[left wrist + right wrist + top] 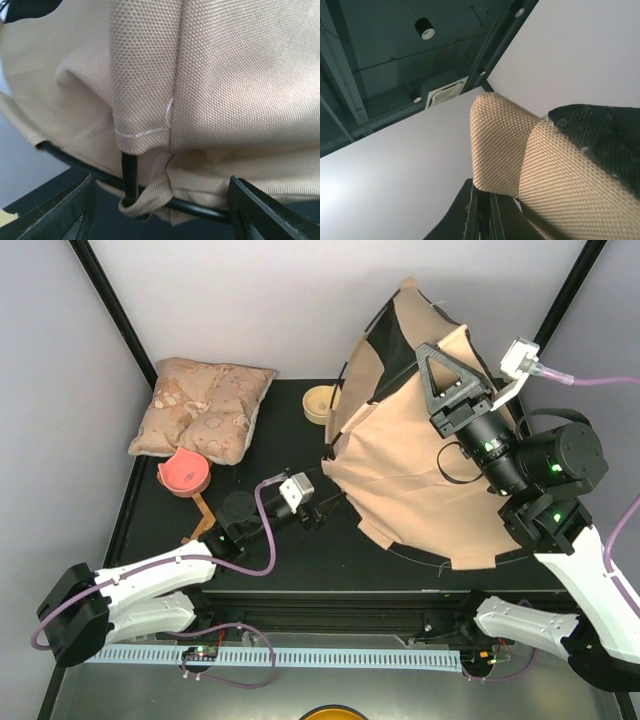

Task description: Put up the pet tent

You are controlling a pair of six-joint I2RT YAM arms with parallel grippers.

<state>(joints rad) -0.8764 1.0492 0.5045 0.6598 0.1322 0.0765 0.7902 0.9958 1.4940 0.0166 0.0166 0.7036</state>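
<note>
**Tent half raised, not yet standing alone**

The right gripper [432,358] is closed on a fold of the tent [410,480] near its top and holds it up. The left gripper [160,200] is partly open. A pole [129,175] and the hem lie between its fingers, and they seem not to be gripped. This is at the tent corner nearest the pillow [205,405]. The tent is to the right of the pillow, well apart from it.

I judge the work about half done. The tan panels are spread, but the tent leans and probably cannot stand without the grip. Its long axis runs away from the arms, with the tip pointing to the far side.
</note>
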